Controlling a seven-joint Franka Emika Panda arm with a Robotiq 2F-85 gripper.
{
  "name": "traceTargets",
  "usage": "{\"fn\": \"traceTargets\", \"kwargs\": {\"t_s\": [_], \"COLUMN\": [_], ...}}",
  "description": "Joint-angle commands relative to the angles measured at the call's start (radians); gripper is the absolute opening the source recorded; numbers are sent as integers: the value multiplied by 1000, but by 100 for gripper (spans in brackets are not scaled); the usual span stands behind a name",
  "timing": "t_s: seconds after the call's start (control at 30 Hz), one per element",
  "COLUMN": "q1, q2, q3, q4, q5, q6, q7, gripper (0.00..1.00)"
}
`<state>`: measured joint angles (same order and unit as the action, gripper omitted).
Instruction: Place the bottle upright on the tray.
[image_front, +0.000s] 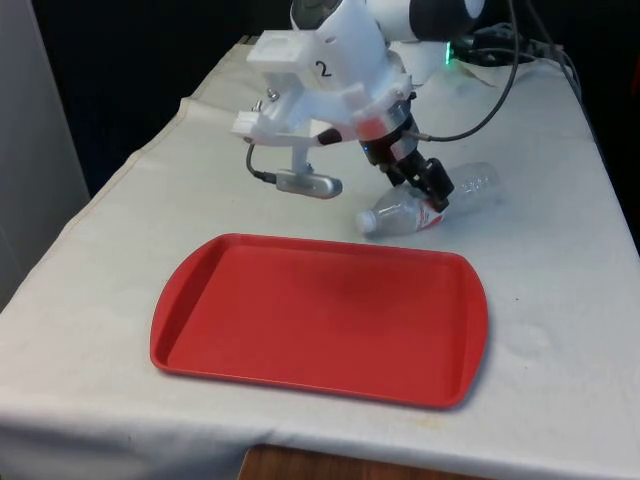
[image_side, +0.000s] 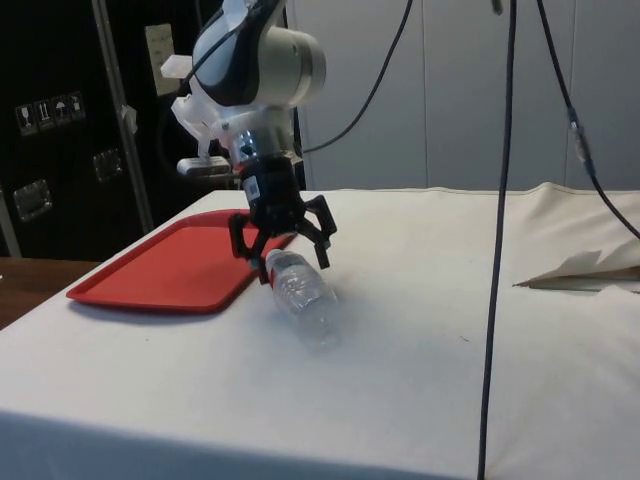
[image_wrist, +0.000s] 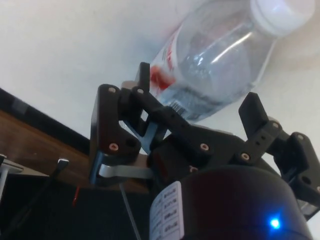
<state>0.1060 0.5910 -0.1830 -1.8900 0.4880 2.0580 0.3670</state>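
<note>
Your gripper (image_side: 285, 238) sits low over the white cloth (image_front: 560, 300) with its black fingers (image_side: 322, 232) spread apart, straddling the clear plastic bottle (image_side: 303, 295) without pinching it; in the side view you can see a gap between the right fingertip and the plastic. The bottle lies on its side on the cloth directly beneath the gripper, outside the red tray (image_front: 300, 320). Its white cap (image_front: 368, 221) end lies just past the fingers on the tray's side, and the red-and-white label (image_wrist: 167, 65) sits right under them, while the clear body runs out beyond the gripper on the side away from the tray. In the wrist view you see the bottle (image_wrist: 220, 60) framed between the two spread fingers (image_wrist: 257, 117), cap (image_wrist: 282, 12) pointing away from the wrist, with the label next to one finger. In the front view the gripper (image_front: 432, 190) hangs over the bottle (image_front: 430, 205) at its middle, tilted at an angle, and the bottle stretches from the cap near the tray's far rim out toward the front view's right. The tray lies flat on the cloth just beside the gripper, on the cap's side, its nearest rim close to the bottle but apart from it.
</note>
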Motion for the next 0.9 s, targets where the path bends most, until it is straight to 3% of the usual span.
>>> {"fn": "traceTargets", "kwargs": {"t_s": [0.0, 0.03, 0.07, 0.1, 0.17, 0.3, 0.33, 0.37, 0.47, 0.57, 0.6, 0.63, 0.8, 0.83, 0.87], "q1": [-8, -10, -1, -10, -13, -12, -5, -12, -7, -10, -5, -11, -17, -7, -8], "q2": [14, 19, 12, 23, 32, 40, 40, 40, 41, 42, 40, 42, 44, 40, 40], "q3": [2, 1, -3, 0, -1, -10, -15, -11, -16, -15, -18, -15, -14, -21, -22], "q4": [16, 21, 11, 25, 34, 44, 39, 44, 45, 46, 43, 47, 51, 43, 43], "q5": [6, 8, 1, 10, 18, 45, 39, 47, 44, 46, 40, 47, 71, 64, 70], "q6": [-12, -12, -1, -13, -17, -30, -19, -32, -32, -35, -30, -36, -50, -39, -41], "q7": [-7, -10, -2, -13, -22, -47, -42, -49, -47, -51, -46, -53, -77, -72, -78], "gripper": [100, 100, 100, 100, 100, 100, 100, 100, 100, 100, 100, 100, 100, 100, 100]}}
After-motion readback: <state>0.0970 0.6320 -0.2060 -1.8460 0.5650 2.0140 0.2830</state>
